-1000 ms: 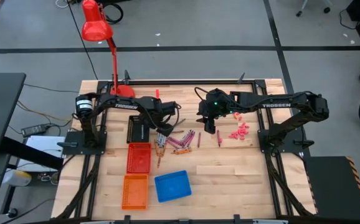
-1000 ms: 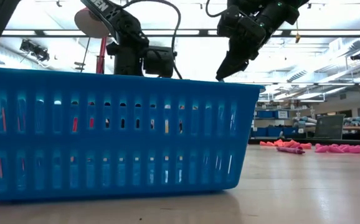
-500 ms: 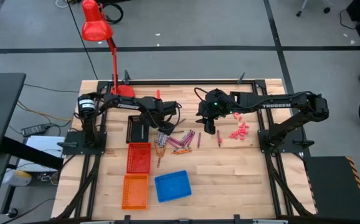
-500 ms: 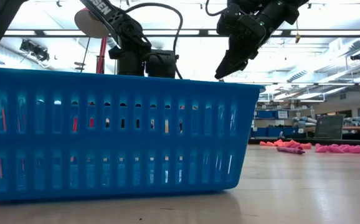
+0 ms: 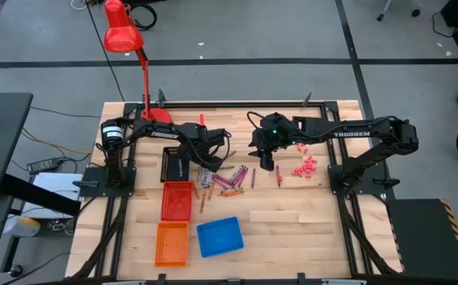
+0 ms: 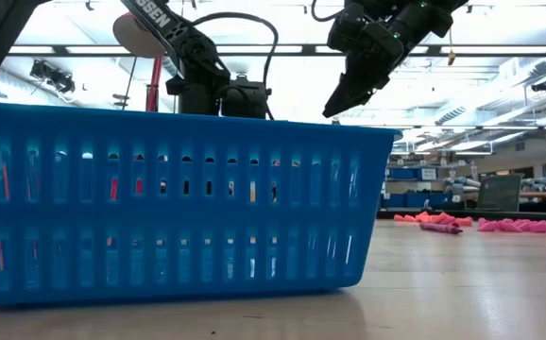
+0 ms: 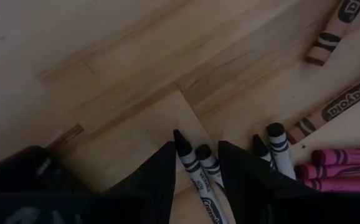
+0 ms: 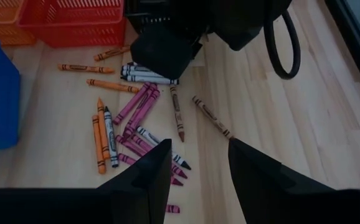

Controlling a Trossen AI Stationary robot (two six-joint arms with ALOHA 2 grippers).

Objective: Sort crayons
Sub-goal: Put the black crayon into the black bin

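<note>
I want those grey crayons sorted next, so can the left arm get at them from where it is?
Probably yes. The left gripper sits low over the table with its fingers either side of two grey crayons.

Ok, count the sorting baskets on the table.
4: black basket beneath the left arm, red basket in front of it, orange basket nearest the edge, blue basket beside the orange.

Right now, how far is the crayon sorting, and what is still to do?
Done: little that shows; I cannot make out anything in the red basket, orange basket or blue basket. In hand: the left tool is down at two grey crayons at the edge of the pile; the right tool hovers open above it. Left: nearly everything, since the pile lies mixed on the table.
</note>
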